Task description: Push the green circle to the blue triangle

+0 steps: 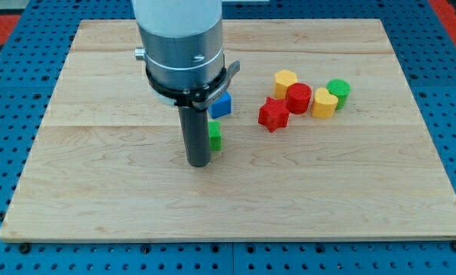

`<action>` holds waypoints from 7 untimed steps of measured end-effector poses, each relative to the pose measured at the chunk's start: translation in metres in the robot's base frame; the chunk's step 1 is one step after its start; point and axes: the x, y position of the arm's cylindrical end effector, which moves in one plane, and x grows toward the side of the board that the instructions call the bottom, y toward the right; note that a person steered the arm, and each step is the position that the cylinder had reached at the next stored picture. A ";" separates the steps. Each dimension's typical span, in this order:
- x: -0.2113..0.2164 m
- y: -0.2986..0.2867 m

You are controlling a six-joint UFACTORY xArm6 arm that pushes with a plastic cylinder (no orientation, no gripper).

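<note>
My tip (198, 163) rests on the wooden board (98, 168), left of centre. A green block (215, 135) sits right against the rod's right side, partly hidden, so its shape is unclear. A blue block (221, 105) lies just above it, partly hidden by the arm's body; its shape is unclear too. A green circle (338, 92) stands at the right end of a cluster on the view's right, far from my tip.
The cluster on the right holds a red star (273, 114), a red cylinder (298, 98), a yellow hexagon block (286, 82) and a yellow heart-like block (325, 102). A blue perforated table surrounds the board.
</note>
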 end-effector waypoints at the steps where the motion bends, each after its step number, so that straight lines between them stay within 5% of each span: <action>1: -0.017 0.002; 2: -0.035 0.011; 3: 0.025 0.105; 4: -0.027 0.230; 5: -0.095 0.229; 7: -0.152 0.194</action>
